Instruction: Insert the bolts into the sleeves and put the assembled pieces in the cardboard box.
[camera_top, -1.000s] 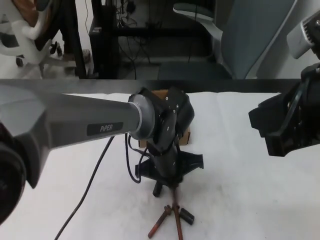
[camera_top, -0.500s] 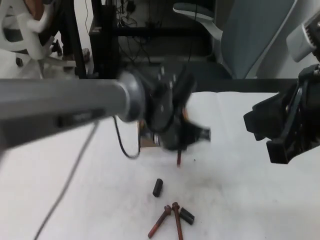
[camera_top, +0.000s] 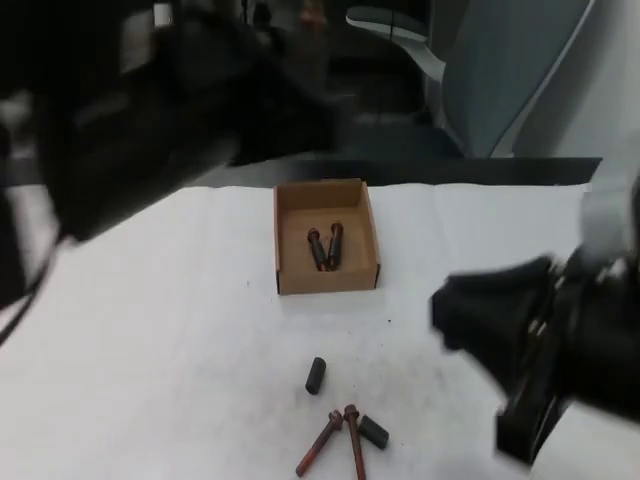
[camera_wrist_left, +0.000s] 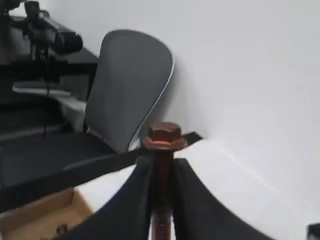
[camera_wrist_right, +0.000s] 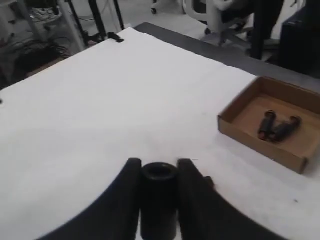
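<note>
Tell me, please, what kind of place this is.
Probably a robotics lab set up in an office room. A bench covered with white cloth carries a small cardboard box and loose bolts, laid out as for a test, and a grey office chair stands behind the bench.

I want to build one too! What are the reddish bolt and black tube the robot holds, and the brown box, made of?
The bolt looks like metal with a coppery-red coating: its six-sided head shines a little. The sleeve is matte black, maybe coated metal or hard plastic; I can't tell which. The box seems plain brown cardboard, with thin, dull walls.
</note>
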